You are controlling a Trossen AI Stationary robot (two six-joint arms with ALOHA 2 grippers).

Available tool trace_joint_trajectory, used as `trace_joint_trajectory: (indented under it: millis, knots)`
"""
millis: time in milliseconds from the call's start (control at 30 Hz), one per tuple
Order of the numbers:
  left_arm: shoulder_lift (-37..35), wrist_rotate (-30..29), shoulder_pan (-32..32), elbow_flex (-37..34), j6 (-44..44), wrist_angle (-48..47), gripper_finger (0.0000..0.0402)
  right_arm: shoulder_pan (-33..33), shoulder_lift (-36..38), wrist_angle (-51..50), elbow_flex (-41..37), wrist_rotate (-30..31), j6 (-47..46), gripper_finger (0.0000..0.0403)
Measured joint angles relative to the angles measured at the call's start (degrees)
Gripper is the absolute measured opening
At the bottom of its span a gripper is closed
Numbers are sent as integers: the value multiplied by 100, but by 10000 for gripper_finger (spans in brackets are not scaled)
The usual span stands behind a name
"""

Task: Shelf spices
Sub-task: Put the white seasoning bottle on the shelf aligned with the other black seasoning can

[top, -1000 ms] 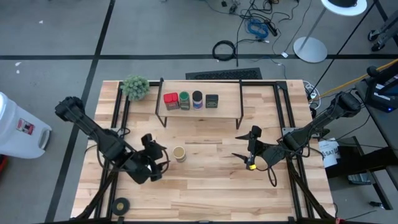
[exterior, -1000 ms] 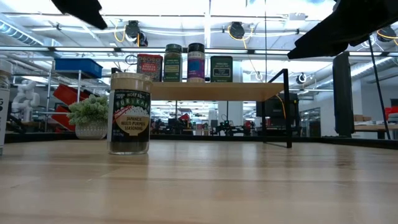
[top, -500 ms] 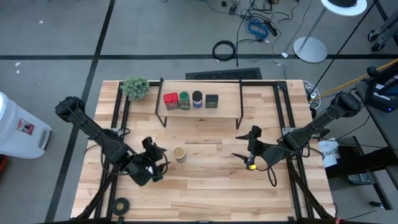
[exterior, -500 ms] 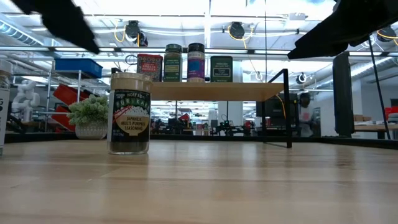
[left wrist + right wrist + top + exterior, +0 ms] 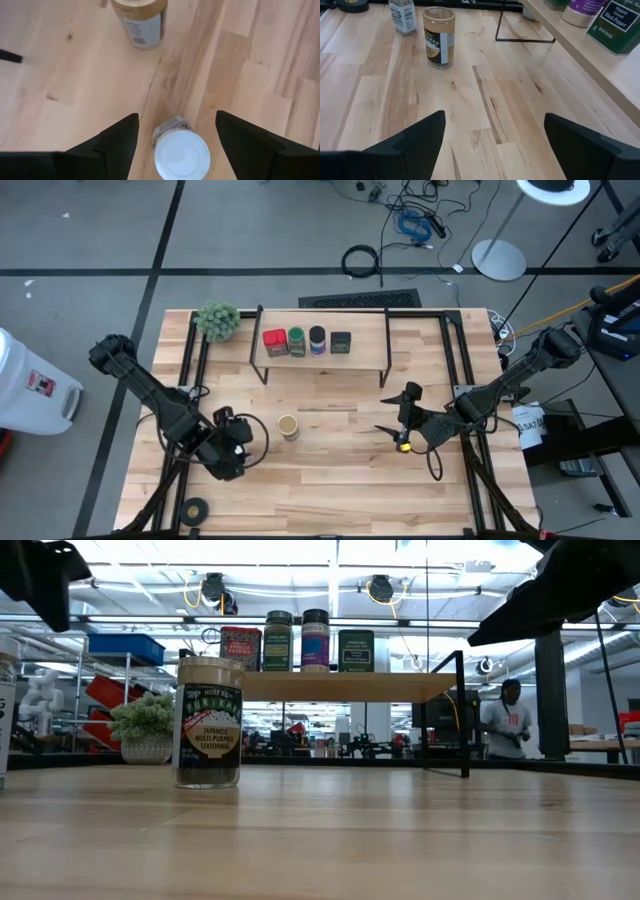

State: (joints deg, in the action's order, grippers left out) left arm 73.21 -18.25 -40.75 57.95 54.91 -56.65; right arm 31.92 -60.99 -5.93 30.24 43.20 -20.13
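Observation:
The shelf (image 5: 365,350) stands at the table's far middle on its thin black legs. On its top board stand a red tin (image 5: 274,340), a green-lidded jar (image 5: 296,340), a dark-lidded jar (image 5: 317,338) and a dark square tin (image 5: 341,342). A tan cylinder (image 5: 288,427) stands upright on the table in front of the shelf. Left of it my left gripper (image 5: 245,438) points steeply down, open. Its fingers are still above a white-lidded jar (image 5: 181,155) without touching it. My right gripper (image 5: 382,416) hangs open over the table's right middle.
A fuzzy green plant ball (image 5: 218,320) sits at the far left beside the shelf. A black tape roll (image 5: 194,508) lies at the near left corner. Black frame rails run along both table sides. A person (image 5: 508,720) stands in the room far behind the table.
My left gripper has tipped more steeply down and shifted a little toward the table's near left, still open. A person has come into sight in the room behind.

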Motion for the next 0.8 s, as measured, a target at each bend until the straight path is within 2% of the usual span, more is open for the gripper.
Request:
trace_joint_trajectory:
  millis: [167,300,400,667,800]
  knots:
    - [2,28,-75,2,358,-4,274,0,0,0,0,0,-21,327]
    - [2,382,-141,2,528,-24,274,0,0,2,0,-2,-21,327]
    - [2,480,-145,4,1031,-336,274,-2,0,0,0,0,-21,327]
    - [11,462,-337,4,1842,-500,274,-2,-1,0,0,0,-21,327]
    - [45,185,-422,4,2110,-499,274,-1,0,-11,0,0,-19,327]
